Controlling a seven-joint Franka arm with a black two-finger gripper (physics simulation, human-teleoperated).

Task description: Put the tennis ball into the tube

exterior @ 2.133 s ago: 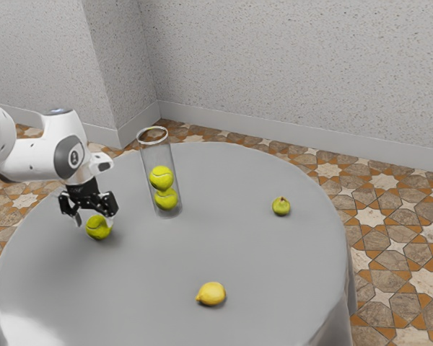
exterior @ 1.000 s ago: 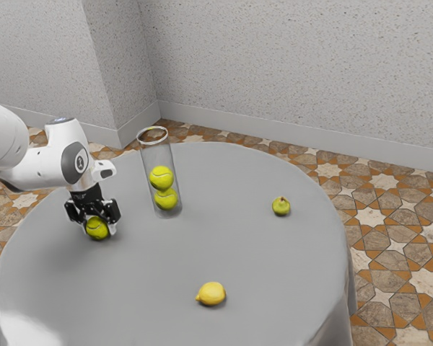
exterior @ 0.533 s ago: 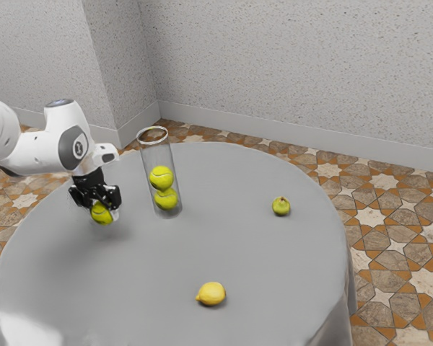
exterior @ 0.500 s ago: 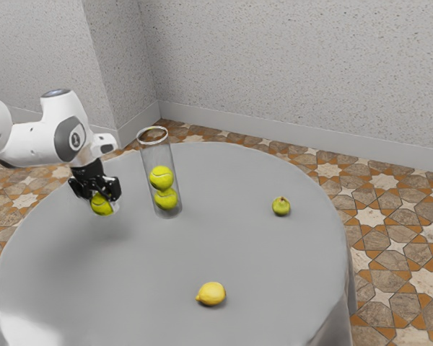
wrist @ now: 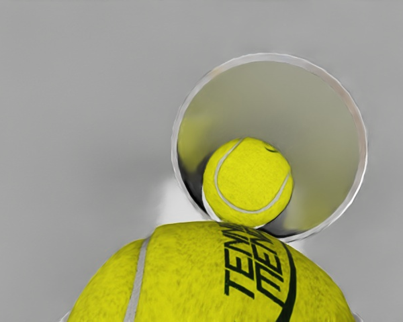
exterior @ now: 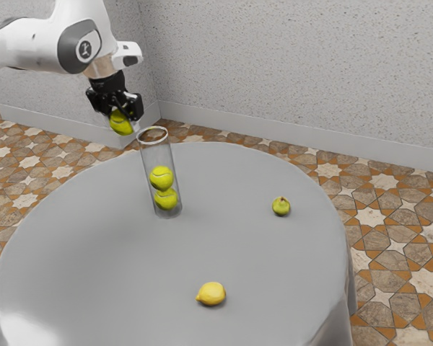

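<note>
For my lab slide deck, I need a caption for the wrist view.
Held tennis ball beside the rim of a clear tube, another tennis ball inside.

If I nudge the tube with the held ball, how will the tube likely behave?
The tube looks tall and narrow, so it would probably tip before sliding far. The two balls low inside may steady it a little. Straight-sided and evenly round, it seems stiff, unlikely to give.

Distant side view and close wrist view both overlook the tube (exterior: 158,155).
</note>
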